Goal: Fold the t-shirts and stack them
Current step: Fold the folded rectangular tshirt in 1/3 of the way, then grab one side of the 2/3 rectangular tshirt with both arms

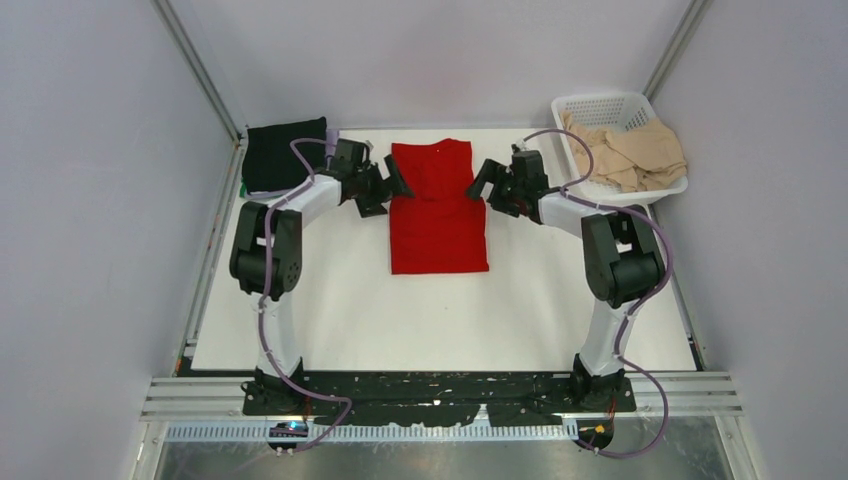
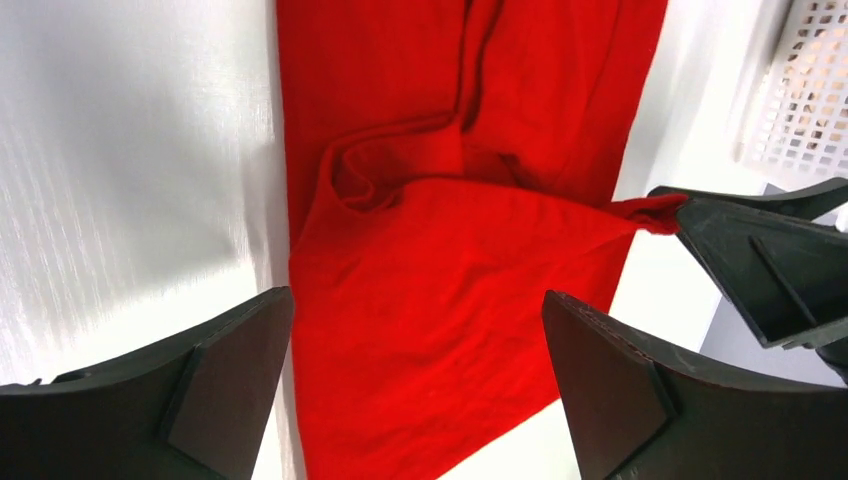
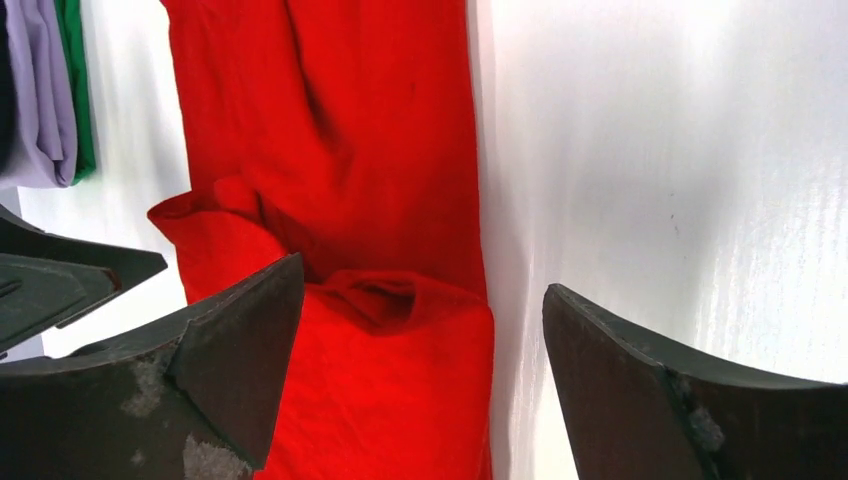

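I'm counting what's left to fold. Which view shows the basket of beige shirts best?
Top external: nearly the whole basket with the beige shirts heaped inside. The left wrist view catches only a corner of the basket's lattice; the right wrist view shows none of it.

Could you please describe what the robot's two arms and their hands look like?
The left arm and right arm pair white links with bulky black joint housings, and a lavender cable loops along each. The left hand and right hand each have two wedge-shaped matte black fingers; the right hand's show grey scuffing.
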Motion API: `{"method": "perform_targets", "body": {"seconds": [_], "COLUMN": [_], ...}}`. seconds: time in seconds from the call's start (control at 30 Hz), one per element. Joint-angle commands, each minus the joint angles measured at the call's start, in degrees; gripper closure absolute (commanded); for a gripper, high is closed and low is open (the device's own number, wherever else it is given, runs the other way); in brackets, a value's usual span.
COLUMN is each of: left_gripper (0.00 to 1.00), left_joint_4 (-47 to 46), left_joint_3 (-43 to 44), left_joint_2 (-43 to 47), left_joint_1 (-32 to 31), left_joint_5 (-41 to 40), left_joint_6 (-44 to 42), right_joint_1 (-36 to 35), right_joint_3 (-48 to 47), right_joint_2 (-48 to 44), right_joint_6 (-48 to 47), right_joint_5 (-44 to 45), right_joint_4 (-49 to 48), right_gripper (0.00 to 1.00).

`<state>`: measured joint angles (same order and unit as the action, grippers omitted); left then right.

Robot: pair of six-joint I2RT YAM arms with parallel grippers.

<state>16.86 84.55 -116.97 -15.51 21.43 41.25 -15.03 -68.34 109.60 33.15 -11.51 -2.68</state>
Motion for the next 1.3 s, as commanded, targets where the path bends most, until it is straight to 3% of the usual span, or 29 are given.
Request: {"method": "perform_targets", "body": {"seconds": [0.0, 0.23, 0.47, 0.77, 1.1, 1.27], "left_gripper": [0.0, 0.0, 0.0, 0.1, 0.47, 0.73], "left_joint_4": [-2.7, -3.4, -7.7, -12.4, -13.7, -13.7], "left_joint_3": [-4.4, -24.3, -40.9, -44.0, -41.8, -41.2], "left_joint_2": [9.2, 25.8, 36.5, 32.3, 25.0, 23.5], "left_joint_1": [0.1, -2.4, -5.6, -7.0, -8.2, -8.7], "left_joint_5": [0.6, -1.6, -5.5, -5.1, -4.4, -4.4], "left_joint_6": [-3.0, -4.8, -2.2, 0.8, 2.4, 2.6], "right_joint_1": [0.3, -1.5, -6.1, -7.2, -7.7, -7.7], "right_joint_3": [3.2, 17.8, 30.9, 34.6, 34.8, 34.4], "right_joint_2": [-6.1, -18.1, -29.7, -31.0, -26.4, -23.9], "right_joint_6": [0.4, -1.3, -0.4, 0.2, 1.4, 1.4], "right_joint_5": [-0.1, -1.2, 1.6, 3.1, 0.8, -1.0], "right_joint_4": [-4.0, -3.8, -2.1, -2.3, -5.1, -6.7], "right_gripper": [0.04, 0.04, 0.05, 0.02, 0.23, 0.39]}}
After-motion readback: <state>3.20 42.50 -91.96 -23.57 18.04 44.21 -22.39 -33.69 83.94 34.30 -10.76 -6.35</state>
